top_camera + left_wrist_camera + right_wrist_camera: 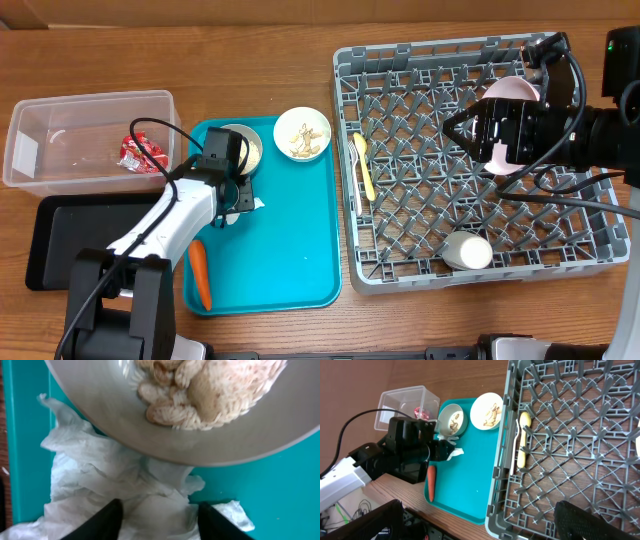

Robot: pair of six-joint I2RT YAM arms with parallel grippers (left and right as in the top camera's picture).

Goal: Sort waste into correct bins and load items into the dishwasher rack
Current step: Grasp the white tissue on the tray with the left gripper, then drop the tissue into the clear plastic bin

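Overhead, the table [250,60] shows little spare room. The grey dishwasher rack [430,48] fills its right half and stands just beside the teal tray [290,250]. The clear tub [90,97] sits at the far left corner, with the black tray [50,250] close on its near side.

The widest bare stretch is the tray's right and near part. From where I stand the rack's middle pegs stand free too.

By count:
- One red wrapper [140,155] lies in the clear tub.
- One carrot [200,275] lies along the teal tray's left edge, near its near corner.
- Two white bowls hold beige scraps [200,395]. One bowl [100,420] is just beyond the left gripper [160,522], and the other bowl [303,133] sits at the tray's far right corner.
- One crumpled paper [125,485] lies on the tray against the first bowl.
- The yellow cutlery [364,165] lies along the rack's left edge; I cannot tell whether it is one piece or two.
- One white dish [467,250] lies by the rack's near edge.
- One pink plate [512,90] stands under the right arm.

The left fingers [107,520] stand part-way apart, one on each side of the paper. I cannot tell whether they pinch it. The right gripper [477,520] is spread wide over the rack, with nothing between its fingers.
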